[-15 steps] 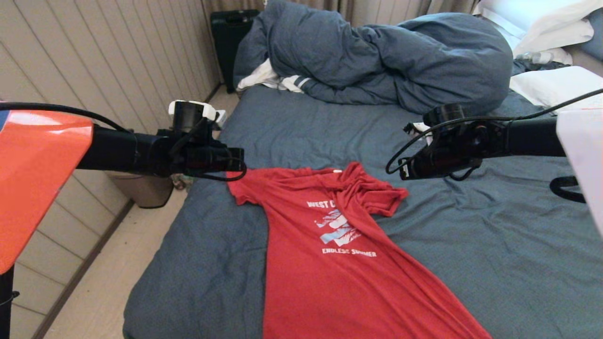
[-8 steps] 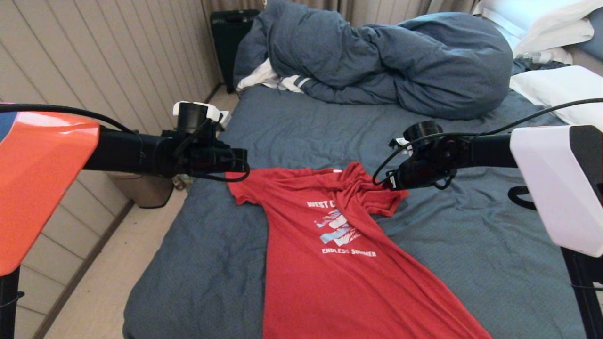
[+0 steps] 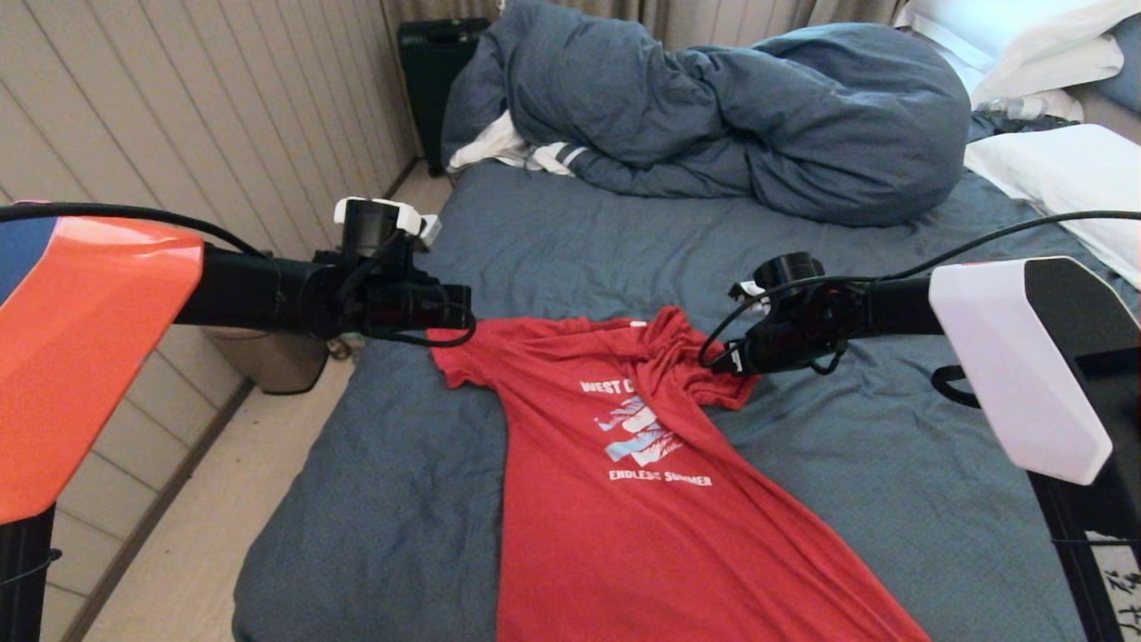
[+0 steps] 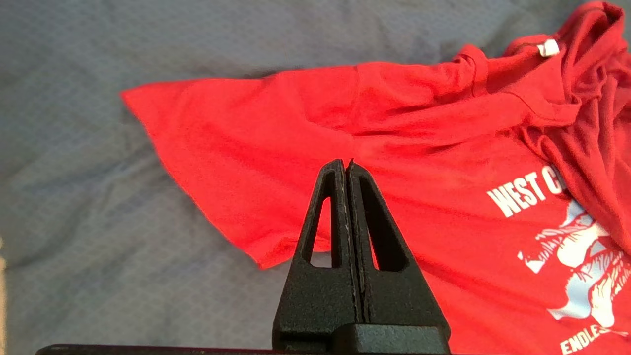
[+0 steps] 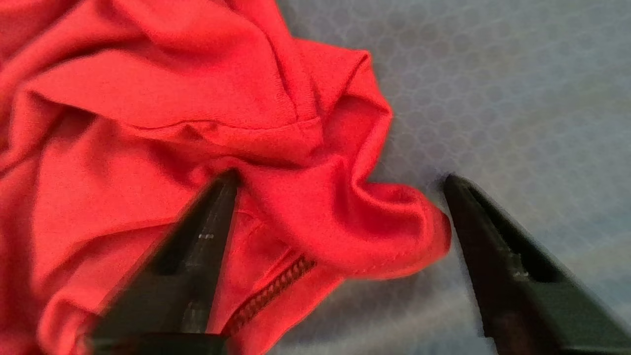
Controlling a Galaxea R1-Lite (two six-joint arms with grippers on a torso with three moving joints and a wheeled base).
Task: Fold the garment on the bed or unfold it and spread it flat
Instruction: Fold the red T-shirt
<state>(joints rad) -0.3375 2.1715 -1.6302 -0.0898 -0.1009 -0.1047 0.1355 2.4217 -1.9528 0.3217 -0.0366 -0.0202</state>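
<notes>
While the red short-sleeved T-shirt (image 3: 624,464) lies face-up on the wrinkled blue-grey bed (image 3: 891,464), the right gripper (image 5: 340,222) straddles its crumpled sleeve — fingers spread wide — and the left gripper (image 4: 345,165), pressed closed and empty, hovers above the other sleeve.

"WEST C", "ENDLESS SUMMER": white lettering on the red garment (image 3: 642,499)
</notes>
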